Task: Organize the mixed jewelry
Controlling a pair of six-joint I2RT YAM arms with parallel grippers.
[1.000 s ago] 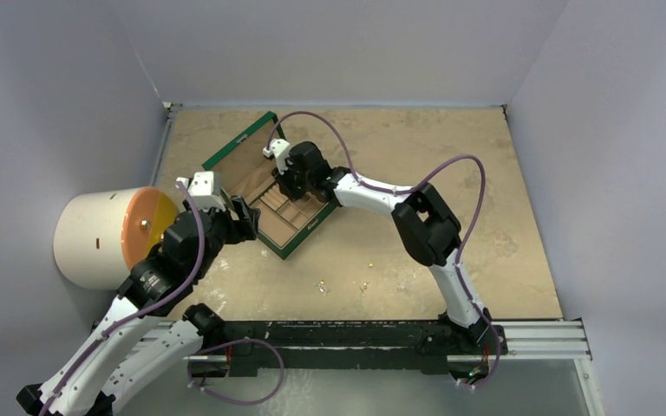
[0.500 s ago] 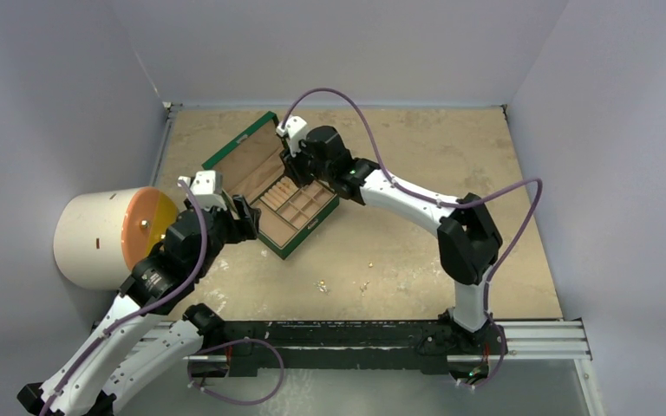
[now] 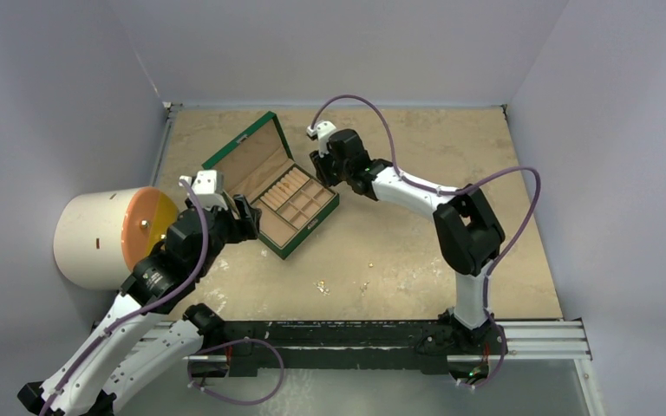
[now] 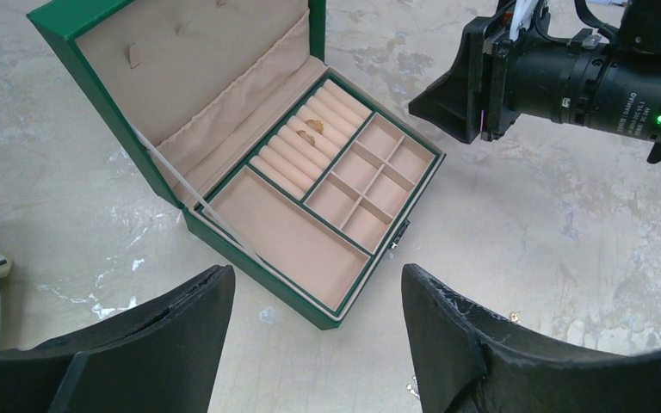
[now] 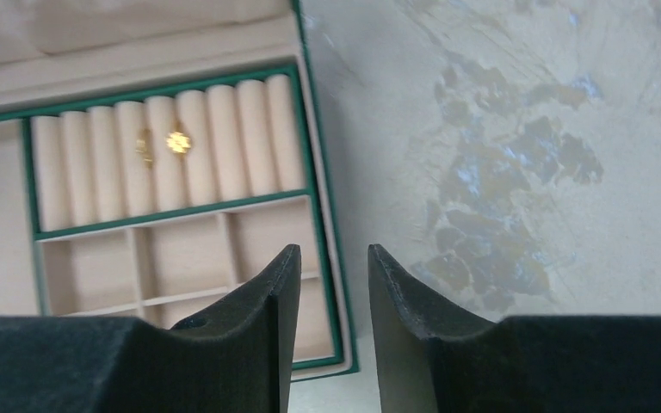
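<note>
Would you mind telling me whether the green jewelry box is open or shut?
Open. The lid of the green box stands tilted back, exposing the ring rolls and compartments.

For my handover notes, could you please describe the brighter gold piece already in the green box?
Find the open green box with tan lining on the mottled table. Its row of padded tan rolls holds two gold pieces. Yours is the bright glittery cluster, beside a thinner, duller ring.

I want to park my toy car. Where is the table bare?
The biggest bare patch of table lies between the right arm and the right wall. A smaller one lies between the green box and the loose jewelry. It is crowded around the box, where the left gripper and right gripper hover.
</note>
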